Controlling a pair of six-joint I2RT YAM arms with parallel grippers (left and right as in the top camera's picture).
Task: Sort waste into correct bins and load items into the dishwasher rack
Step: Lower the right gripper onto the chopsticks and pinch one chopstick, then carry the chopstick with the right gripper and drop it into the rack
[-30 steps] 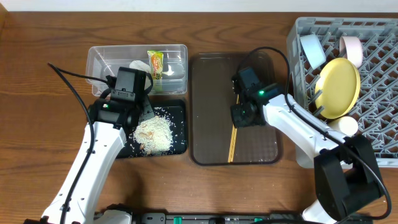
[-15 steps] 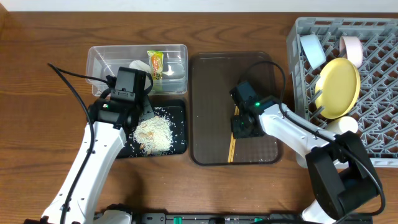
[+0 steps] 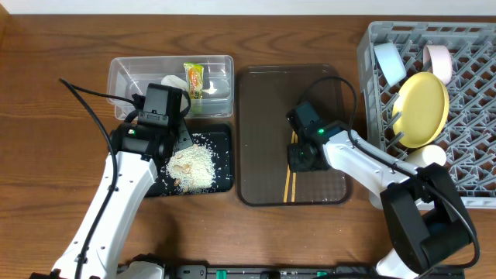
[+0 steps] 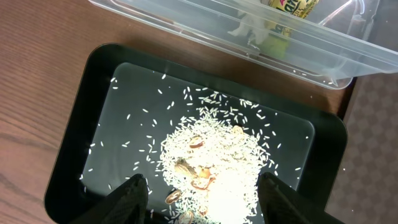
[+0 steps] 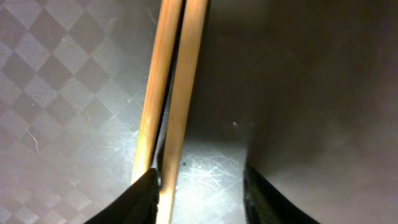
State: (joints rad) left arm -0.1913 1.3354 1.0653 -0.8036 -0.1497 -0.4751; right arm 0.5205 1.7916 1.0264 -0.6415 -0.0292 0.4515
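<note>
The wooden chopsticks lie lengthwise on the brown serving tray. My right gripper is low over their middle. In the right wrist view it is open, with one chopstick between the fingers, close to the left finger, and the other outside it. My left gripper is open and empty, hovering over the rice scraps in the black tray. The clear tub holds the snack wrapper and the tissue. The rack holds the yellow plate, light blue bowl, white bowl and small cup.
The brown tray lies between the black tray and the rack. The rack's left wall stands close to my right arm. Bare wooden table lies to the left and along the front edge.
My right gripper has moved toward the front of the brown tray and come down over the chopsticks' middle. The left arm has not moved.
</note>
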